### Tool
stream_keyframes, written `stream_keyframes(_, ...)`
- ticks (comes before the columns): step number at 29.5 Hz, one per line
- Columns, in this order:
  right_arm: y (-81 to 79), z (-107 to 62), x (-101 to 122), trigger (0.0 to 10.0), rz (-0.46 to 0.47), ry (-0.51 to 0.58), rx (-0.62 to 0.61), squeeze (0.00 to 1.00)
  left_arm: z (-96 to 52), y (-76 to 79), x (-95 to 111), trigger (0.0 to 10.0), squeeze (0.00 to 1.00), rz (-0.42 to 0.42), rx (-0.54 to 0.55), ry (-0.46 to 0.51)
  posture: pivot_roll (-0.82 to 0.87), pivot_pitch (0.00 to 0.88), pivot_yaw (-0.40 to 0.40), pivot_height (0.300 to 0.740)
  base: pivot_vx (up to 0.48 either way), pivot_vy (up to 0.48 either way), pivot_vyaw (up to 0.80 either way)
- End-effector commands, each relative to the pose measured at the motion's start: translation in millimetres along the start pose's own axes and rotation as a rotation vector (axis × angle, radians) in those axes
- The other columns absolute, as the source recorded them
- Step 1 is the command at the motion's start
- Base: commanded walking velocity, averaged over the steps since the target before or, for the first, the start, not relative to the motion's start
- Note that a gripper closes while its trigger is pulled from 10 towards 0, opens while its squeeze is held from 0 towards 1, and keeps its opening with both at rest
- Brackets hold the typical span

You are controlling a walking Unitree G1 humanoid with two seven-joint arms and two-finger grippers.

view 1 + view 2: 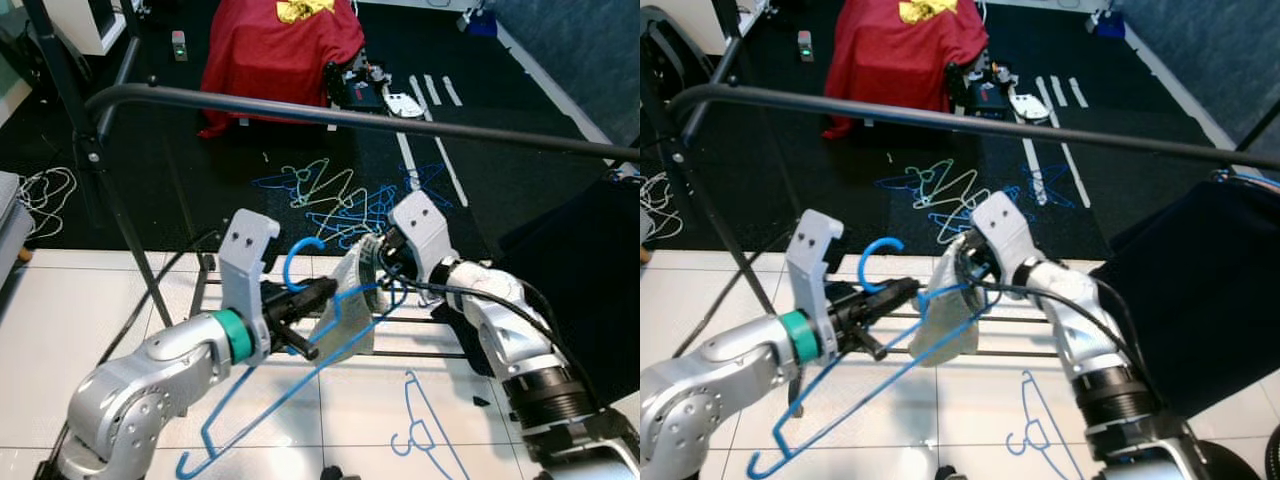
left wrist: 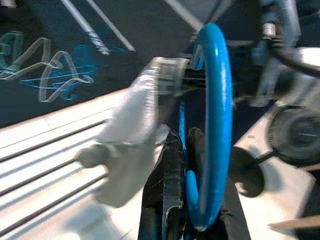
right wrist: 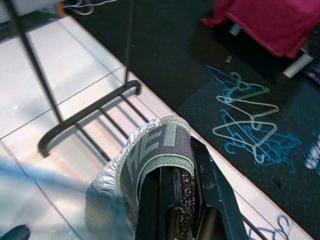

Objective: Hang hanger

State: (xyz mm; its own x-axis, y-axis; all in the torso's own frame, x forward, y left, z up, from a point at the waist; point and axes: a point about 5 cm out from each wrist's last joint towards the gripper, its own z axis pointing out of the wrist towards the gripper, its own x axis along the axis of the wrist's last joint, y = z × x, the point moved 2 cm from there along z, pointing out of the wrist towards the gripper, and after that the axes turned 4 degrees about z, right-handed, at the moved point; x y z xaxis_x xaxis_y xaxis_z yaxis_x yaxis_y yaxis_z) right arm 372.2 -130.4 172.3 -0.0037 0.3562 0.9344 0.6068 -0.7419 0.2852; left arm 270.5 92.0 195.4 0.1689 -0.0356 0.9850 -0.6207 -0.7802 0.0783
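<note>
Blue hanger (image 1: 300, 340) pinched by left gripper (image 1: 322, 292) below rail (image 1: 380, 120).

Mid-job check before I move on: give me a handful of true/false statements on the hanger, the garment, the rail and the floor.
1. The left gripper is shut on the blue hanger just below its hook. True.
2. The blue hanger's hook is already over the black rail. False: the hook sits below the rail, not yet on it.
3. The right gripper holds the grey garment by its waistband. True.
4. The grey garment lies on the floor. False: it hangs between the two grippers, held up by the right one.
5. Spare hangers lie piled on the dark carpet beyond the rail. True.
</note>
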Motion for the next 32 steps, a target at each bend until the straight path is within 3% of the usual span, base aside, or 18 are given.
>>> stream_keyframes(1, -7.8, 3.8, -8, 10.0, -0.026, -0.017, 0.047, 0.00, -12.1, -5.2, -2, 10.0, 0.00, 0.041, 0.055, 0.009, 0.05, 0.112, -0.068, 0.740, 0.000, 0.000, 0.00)
stream_keyframes(2, -7.8, 3.8, -8, 10.0, -0.026, -0.017, 0.047, 0.00, -12.1, -5.2, -2, 10.0, 0.00, 0.041, 0.055, 0.009, 0.05, 0.112, -0.068, 0.740, 0.000, 0.000, 0.00)
stream_keyframes(4, -22.3, 10.8, -10, 10.0, -0.057, -0.027, 0.127, 0.00, -34.3, -13.4, -5, 10.0, 0.00, 0.073, 0.131, 0.033, 0.05, 0.106, -0.076, 0.740, 0.000, 0.000, 0.00)
stream_keyframes(6, -22.3, 10.8, -10, 10.0, -0.057, -0.027, 0.127, 0.00, -34.3, -13.4, -5, 10.0, 0.00, 0.073, 0.131, 0.033, 0.05, 0.106, -0.076, 0.740, 0.000, 0.000, 0.00)
stream_keyframes(7, -33.2, 15.6, -9, 10.0, -0.080, -0.024, 0.181, 0.00, -45.3, -14.8, -7, 10.0, 0.00, 0.073, 0.150, 0.042, 0.04, 0.103, -0.077, 0.740, 0.000, 0.000, 0.00)
stream_keyframes(9, -33.2, 15.6, -9, 10.0, -0.080, -0.024, 0.181, 0.00, -45.3, -14.8, -7, 10.0, 0.00, 0.073, 0.150, 0.042, 0.04, 0.103, -0.077, 0.740, 0.000, 0.000, 0.00)
stream_keyframes(10, -44.7, 21.0, -7, 10.0, -0.086, -0.017, 0.234, 0.00, -55.0, -14.6, -10, 10.0, 0.00, 0.063, 0.147, 0.042, 0.04, 0.100, -0.074, 0.740, 0.000, 0.000, 0.00)
stream_keyframes(11, -44.7, 21.0, -7, 10.0, -0.086, -0.017, 0.234, 0.00, -55.0, -14.6, -10, 10.0, 0.00, 0.063, 0.147, 0.042, 0.04, 0.100, -0.074, 0.740, 0.000, 0.000, 0.00)
stream_keyframes(12, -56.0, 27.9, -5, 10.0, -0.089, -0.007, 0.272, 0.00, -63.0, -17.7, -11, 10.0, 0.00, 0.095, 0.167, 0.046, 0.05, 0.097, -0.070, 0.740, 0.000, 0.000, 0.00)
stream_keyframes(14, -64.0, 33.6, -3, 10.0, -0.090, 0.002, 0.291, 0.00, -67.1, -21.5, -10, 10.0, 0.00, 0.138, 0.195, 0.054, 0.05, 0.093, -0.070, 0.740, 0.000, 0.000, 0.00)
stream_keyframes(18, -79.4, 48.9, 6, 10.0, -0.027, 0.037, 0.298, 0.00, -62.5, -28.1, -1, 10.0, 0.00, 0.304, 0.311, 0.114, 0.06, 0.093, -0.084, 0.740, 0.000, 0.000, 0.00)
stream_keyframes(23, -84.6, 56.8, 11, 10.0, -0.014, 0.048, 0.314, 0.00, -63.1, -16.7, 2, 10.0, 0.00, 0.368, 0.277, 0.128, 0.08, 0.106, -0.099, 0.740, 0.000, 0.000, 0.00)
stream_keyframes(28, -87.3, 62.8, 10, 10.0, -0.085, 0.027, 0.360, 0.00, -85.1, -3.6, 4, 10.0, 0.00, 0.347, 0.191, 0.089, 0.14, 0.135, -0.137, 0.740, 0.000, 0.000, 0.00)
stream_keyframes(32, -82.5, 64.9, 9, 10.0, -0.141, 0.012, 0.354, 0.00, -95.0, -1.3, -1, 10.0, 0.00, 0.352, 0.183, 0.067, 0.15, 0.144, -0.140, 0.740, 0.000, 0.000, 0.00)
